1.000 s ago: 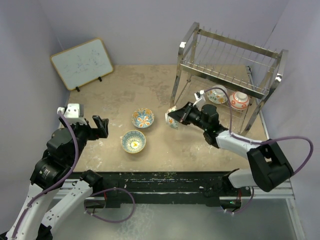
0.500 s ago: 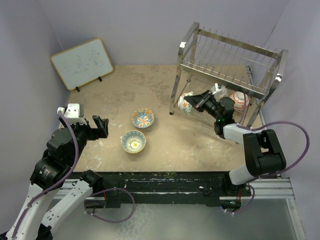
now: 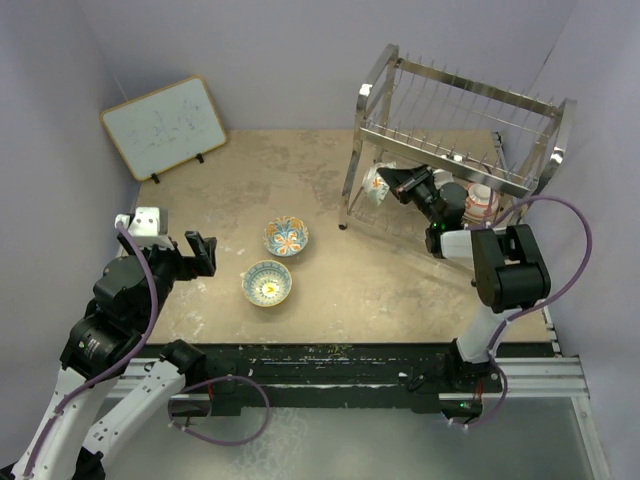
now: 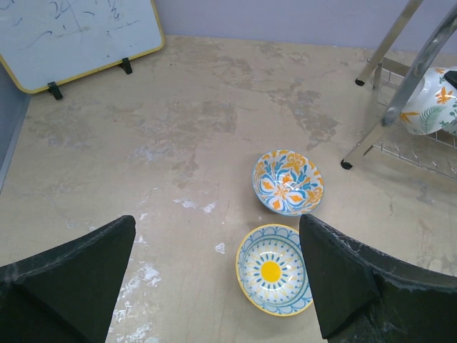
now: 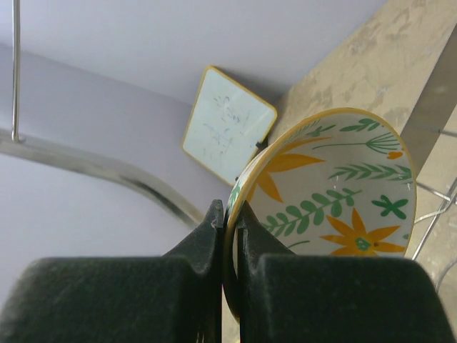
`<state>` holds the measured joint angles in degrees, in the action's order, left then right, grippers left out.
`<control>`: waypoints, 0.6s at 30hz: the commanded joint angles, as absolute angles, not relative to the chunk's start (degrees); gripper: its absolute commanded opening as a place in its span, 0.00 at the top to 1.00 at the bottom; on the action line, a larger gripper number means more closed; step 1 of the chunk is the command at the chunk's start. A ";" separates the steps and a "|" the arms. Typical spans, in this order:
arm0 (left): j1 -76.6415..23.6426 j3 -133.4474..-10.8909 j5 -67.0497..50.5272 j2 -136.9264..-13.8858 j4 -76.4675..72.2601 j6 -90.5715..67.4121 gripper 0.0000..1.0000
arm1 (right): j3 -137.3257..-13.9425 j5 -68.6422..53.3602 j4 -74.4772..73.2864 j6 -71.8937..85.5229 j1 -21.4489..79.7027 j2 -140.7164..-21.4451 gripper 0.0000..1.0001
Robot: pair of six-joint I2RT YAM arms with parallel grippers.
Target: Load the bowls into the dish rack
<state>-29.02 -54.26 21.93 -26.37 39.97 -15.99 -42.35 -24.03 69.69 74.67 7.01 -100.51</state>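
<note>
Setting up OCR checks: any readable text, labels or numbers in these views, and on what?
Whiteboard: faint handwritten marks, too blurred to read.
Bowls: painted floral patterns only, no text.
Rack: bare metal, no label visible.

Blue-orange bowl (image 3: 286,236) and yellow-centred bowl (image 3: 267,283) sit upright on the tabletop (image 3: 300,170); leaf-patterned bowl (image 3: 377,185) is tilted on edge at the dish rack's (image 3: 460,100) left end.
</note>
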 commanded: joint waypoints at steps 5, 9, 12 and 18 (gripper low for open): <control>-29.30 -56.06 23.47 -25.74 37.56 -14.42 0.01 | -47.22 -17.75 81.62 79.70 6.86 -106.65 1.00; -29.27 -55.97 23.15 -25.86 37.31 -14.37 0.01 | -47.94 -17.21 85.29 82.76 6.86 -110.83 1.00; -29.22 -55.98 23.28 -25.63 37.35 -14.33 0.01 | -47.92 -16.94 86.95 83.82 6.86 -112.58 1.00; -29.25 -55.81 23.64 -25.05 37.71 -14.28 0.01 | -44.12 -14.25 83.10 81.53 6.56 -110.35 1.00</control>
<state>-29.02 -54.26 22.81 -25.78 39.97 -15.38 -45.36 -17.17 80.23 82.15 6.94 -113.12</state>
